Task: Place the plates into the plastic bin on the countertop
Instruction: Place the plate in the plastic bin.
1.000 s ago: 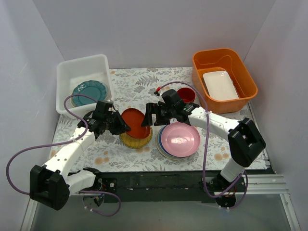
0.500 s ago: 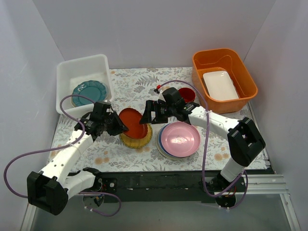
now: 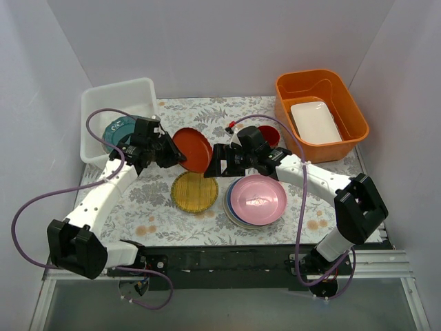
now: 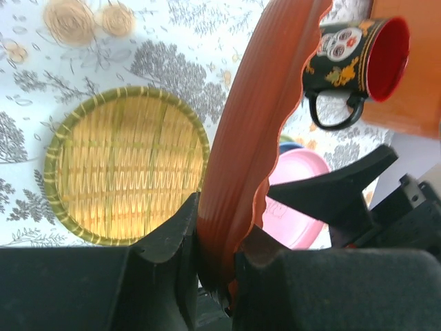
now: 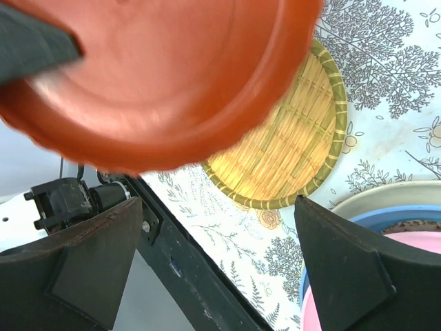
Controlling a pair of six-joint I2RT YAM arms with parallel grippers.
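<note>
The top view takes in the whole layout: the bin [image 3: 94, 97] at the far left of the surface [image 3: 207, 114] with a teal plate [image 3: 117, 128] in it, the tub [image 3: 284, 114] at the far right with a white dish [image 3: 315, 122] inside, and a stack topped by a pink plate [image 3: 257, 200] near the front. Neither the bin nor the dish appears in either wrist view. The left wrist view alone shows the grip closely. The left gripper [image 4: 217, 272] has its fingers [image 4: 172, 238] pressed onto the scalloped rim of the red plate [image 4: 255, 124], which stands nearly on edge between them. It also shows a dark mug [image 4: 351, 58] with a painted face lying beyond the plate. The right wrist view alone shows the red plate's smooth broad face from close by, with the straw plate [image 5: 282, 158] flat on the surface below it. From above, the red plate hangs tilted over the surface, between the bin and the right gripper [image 3: 219, 160], and just beyond the straw plate. The right gripper is spread wide and holds nothing. Its fingers frame the straw plate in its own view, with the red plate just ahead of them.
</note>
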